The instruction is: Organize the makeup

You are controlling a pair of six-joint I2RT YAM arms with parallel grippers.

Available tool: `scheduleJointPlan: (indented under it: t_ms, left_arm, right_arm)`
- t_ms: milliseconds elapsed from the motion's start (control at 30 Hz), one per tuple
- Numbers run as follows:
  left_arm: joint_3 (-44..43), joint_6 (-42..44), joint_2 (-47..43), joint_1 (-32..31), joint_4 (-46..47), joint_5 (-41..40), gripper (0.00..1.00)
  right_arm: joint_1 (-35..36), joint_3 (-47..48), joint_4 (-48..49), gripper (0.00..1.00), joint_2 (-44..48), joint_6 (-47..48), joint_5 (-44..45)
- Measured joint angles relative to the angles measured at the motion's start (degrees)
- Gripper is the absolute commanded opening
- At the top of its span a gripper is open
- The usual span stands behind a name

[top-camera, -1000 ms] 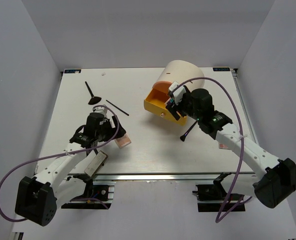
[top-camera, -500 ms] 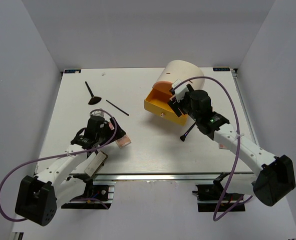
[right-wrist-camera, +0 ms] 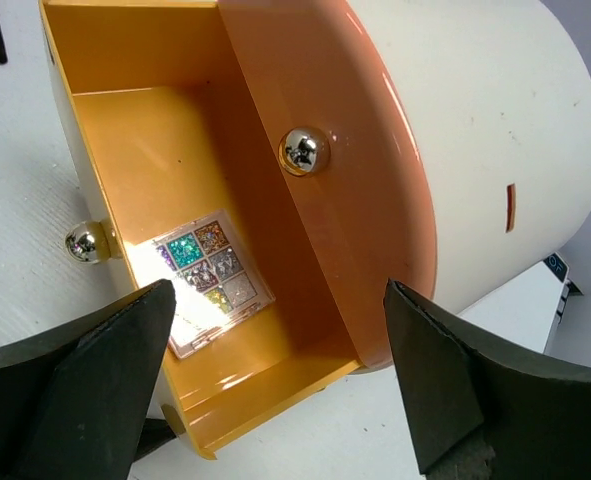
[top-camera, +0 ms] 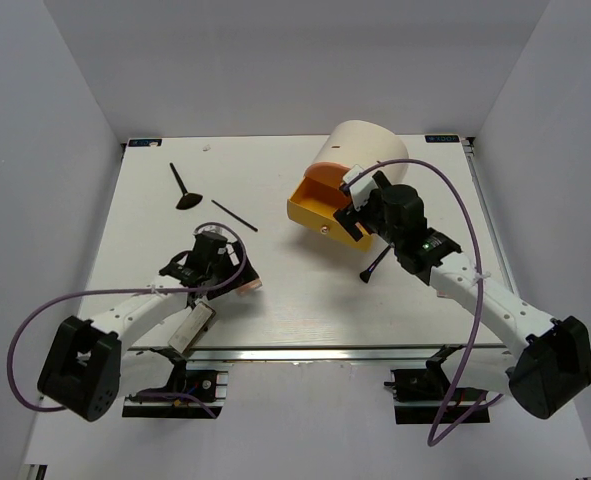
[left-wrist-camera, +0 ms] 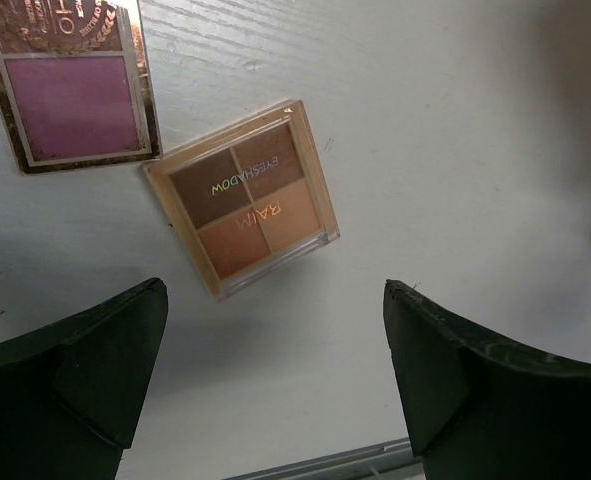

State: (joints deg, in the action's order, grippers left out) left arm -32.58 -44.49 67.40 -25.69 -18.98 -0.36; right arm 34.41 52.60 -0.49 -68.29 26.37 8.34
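The left tool [left-wrist-camera: 275,330] hangs wide open and empty over the tabletop [left-wrist-camera: 455,120]. The brown palette [left-wrist-camera: 243,200] lies flat just ahead of its gap, skewed to the fingers, and the pink palette [left-wrist-camera: 73,105] sits further ahead towards the left finger. The brown palette looks light, rigid and thin, with a glossy plastic case that is probably slippery. I would pinch it across two opposite side edges, low against the tabletop, after squaring the wrist to them. The right tool [right-wrist-camera: 280,310] is also spread wide and empty. Between its fingers, the glitter palette [right-wrist-camera: 207,275] lies inside the open yellow drawer [right-wrist-camera: 145,150].
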Motion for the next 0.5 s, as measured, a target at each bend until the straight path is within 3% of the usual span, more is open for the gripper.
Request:
scheduleJointPlan:
  t_ms: [333, 500]
  left_arm:
    - [-12.24, -4.74, 14.84, -5.20, -8.96, -7.76, 0.98]
    - [-23.71, -6.97, 25.97, -6.45, -17.14, -12.37, 0.98]
  right_arm:
    - [-1.51, 1.64, -1.16, 0.89, 3.98, -1.73, -1.03]
    - [-2.75, 1.66, -1.79, 0.89, 5.53, -2.91, -1.03]
